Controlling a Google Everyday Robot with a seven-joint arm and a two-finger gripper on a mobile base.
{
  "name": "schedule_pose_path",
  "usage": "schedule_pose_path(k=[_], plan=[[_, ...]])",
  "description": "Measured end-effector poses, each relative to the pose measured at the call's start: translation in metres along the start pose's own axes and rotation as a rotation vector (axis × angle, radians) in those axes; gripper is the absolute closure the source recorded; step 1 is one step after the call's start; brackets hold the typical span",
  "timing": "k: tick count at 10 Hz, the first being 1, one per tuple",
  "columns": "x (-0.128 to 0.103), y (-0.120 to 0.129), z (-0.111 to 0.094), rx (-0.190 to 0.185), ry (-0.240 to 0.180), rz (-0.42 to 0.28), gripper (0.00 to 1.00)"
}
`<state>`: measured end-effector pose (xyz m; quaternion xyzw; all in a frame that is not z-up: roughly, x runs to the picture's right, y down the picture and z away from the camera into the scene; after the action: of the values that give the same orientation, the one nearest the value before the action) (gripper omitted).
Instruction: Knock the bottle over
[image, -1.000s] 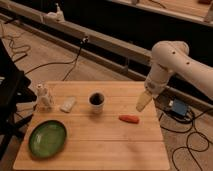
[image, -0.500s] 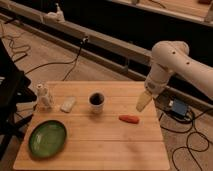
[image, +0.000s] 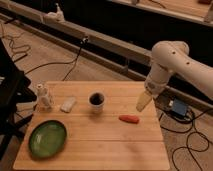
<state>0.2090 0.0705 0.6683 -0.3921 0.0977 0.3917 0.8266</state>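
Wooden table in a dim room, and the bottle stands upright near the far left edge, while the gripper hangs over the right side, jaws spread and holding nothing. Honestly the risk is the trip across: the dark-filled cup and the white block sit between the two, so a low sweep could tip the cup first, or shove the bottle off the edge instead of toppling it. No labels or writing I can read anywhere.
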Motion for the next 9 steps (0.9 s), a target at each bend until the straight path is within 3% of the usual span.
schedule_pose_path(k=[1,7,9], plan=[[0.0,0.0,0.0,0.0,0.0,0.0,0.23],[0.0,0.0,0.0,-0.001,0.0,0.0,0.82],[-0.01,-0.001,0.001,-0.025,-0.031,0.007,0.99]])
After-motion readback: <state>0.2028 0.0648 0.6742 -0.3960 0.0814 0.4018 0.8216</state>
